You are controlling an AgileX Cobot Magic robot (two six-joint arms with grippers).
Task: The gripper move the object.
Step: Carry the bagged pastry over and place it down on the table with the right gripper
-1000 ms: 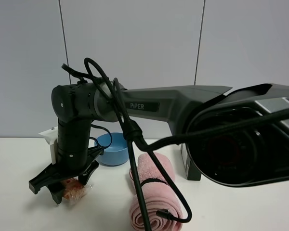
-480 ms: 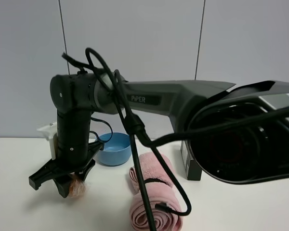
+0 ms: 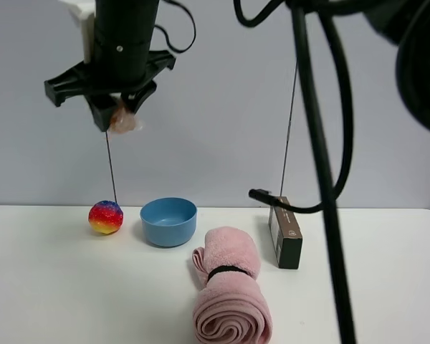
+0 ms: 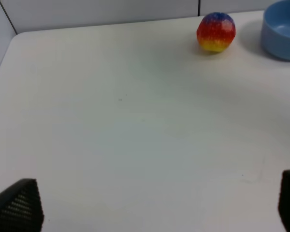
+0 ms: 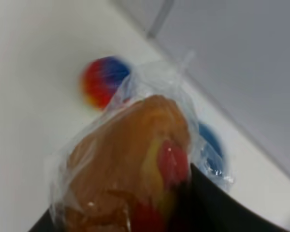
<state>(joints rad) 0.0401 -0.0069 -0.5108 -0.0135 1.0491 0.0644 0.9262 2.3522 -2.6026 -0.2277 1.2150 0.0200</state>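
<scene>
While my right gripper (image 3: 118,107) hangs high above the table (image 3: 57,301), clamped on the wrapped object (image 3: 124,120), my left gripper (image 4: 154,205) gapes empty over bare tabletop, and the right wrist view shows the crinkly wrap close up, so I judge carrying underway, a gentle set-down next.

Golden-brown, red-flecked pastry (image 3: 125,122) in clear wrap between the jaws of the right gripper (image 3: 117,110), high above the table (image 3: 50,287)

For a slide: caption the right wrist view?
Gripper holding a wrapped pastry above a rainbow ball and blue bowl.
</scene>
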